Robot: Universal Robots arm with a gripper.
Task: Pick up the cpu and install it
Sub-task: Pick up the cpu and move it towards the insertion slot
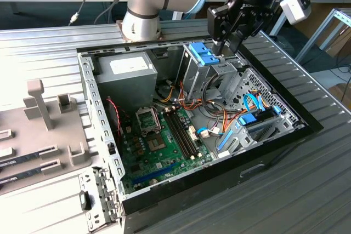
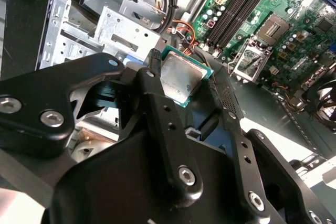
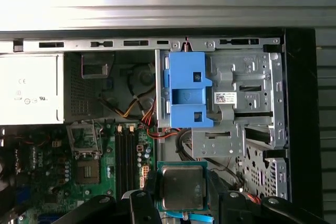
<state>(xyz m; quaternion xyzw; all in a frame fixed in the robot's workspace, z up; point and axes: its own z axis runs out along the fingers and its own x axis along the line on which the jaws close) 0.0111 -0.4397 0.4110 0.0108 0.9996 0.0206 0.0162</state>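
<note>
Gripping the cpu [image 2: 181,80] by its edges between the fingers [image 2: 160,108] of the gripper [image 1: 225,43], up over the metal drive cage [image 1: 230,78] inside the open computer case [image 1: 90,97], well apart from the motherboard's socket [image 1: 147,119].

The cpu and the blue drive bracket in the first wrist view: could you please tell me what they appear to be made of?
The cpu: its top looks like silvery-grey metal with a dull sheen, and the thin green rim is probably circuit-board laminate. The blue drive bracket: likely moulded plastic, given its uniform matte colour and rounded edges.
</note>
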